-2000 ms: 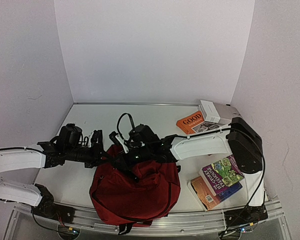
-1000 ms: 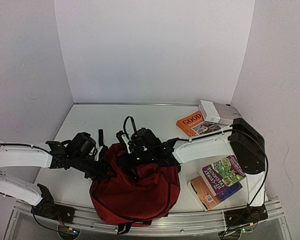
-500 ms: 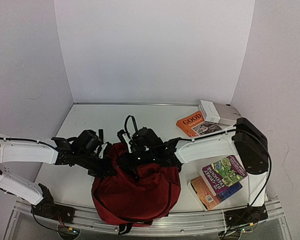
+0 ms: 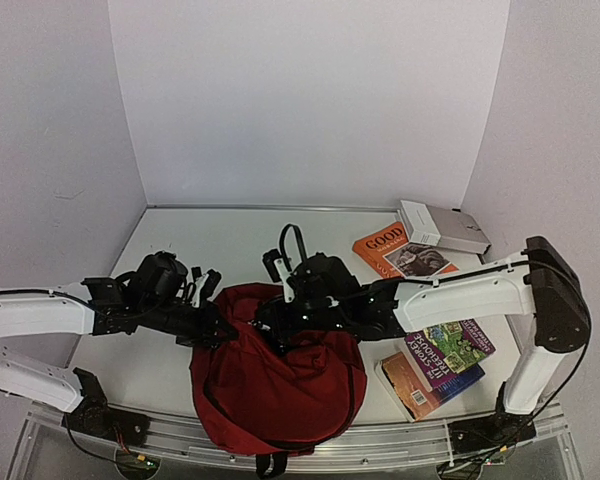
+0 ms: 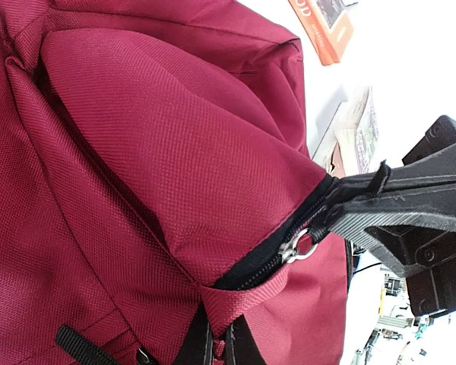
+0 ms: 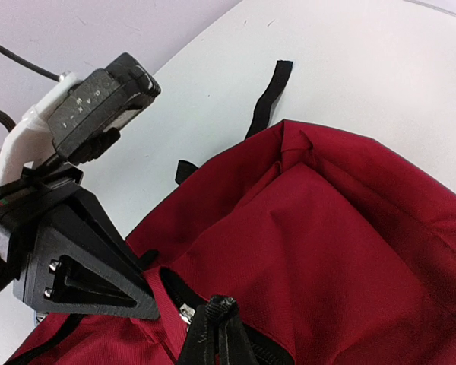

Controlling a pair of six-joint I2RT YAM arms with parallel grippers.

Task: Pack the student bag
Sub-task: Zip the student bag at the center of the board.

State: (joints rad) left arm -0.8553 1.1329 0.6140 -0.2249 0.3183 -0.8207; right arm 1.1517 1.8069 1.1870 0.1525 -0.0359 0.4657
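Item count: one student bag (image 4: 280,385), three books, one white box (image 4: 435,224), two arms.

Both arms reach in low over the table (image 4: 230,240) and meet at the bag's upper edge.

- The left gripper (image 4: 218,322) comes in from the bag's left. Its fingers (image 5: 201,344) are clamped on a red fabric fold of the bag, at the end of the zipper.
- The right gripper (image 4: 273,328) comes in from the right. Its fingers (image 6: 213,328) are pressed together on the bag, just beside the metal zipper slider (image 5: 297,247).
- The bag lies directly under and between both sets of fingers.
- A black strap (image 6: 270,93) lies beyond the right fingers.
- All books are well apart from the fingers, on the right arm's side: the orange GOOD book (image 4: 380,243) touches the box, and the purple-and-green book (image 4: 448,345) lies on the lower orange book (image 4: 417,388), half covering it.

In the top view, black hardware masks both sets of fingertips.
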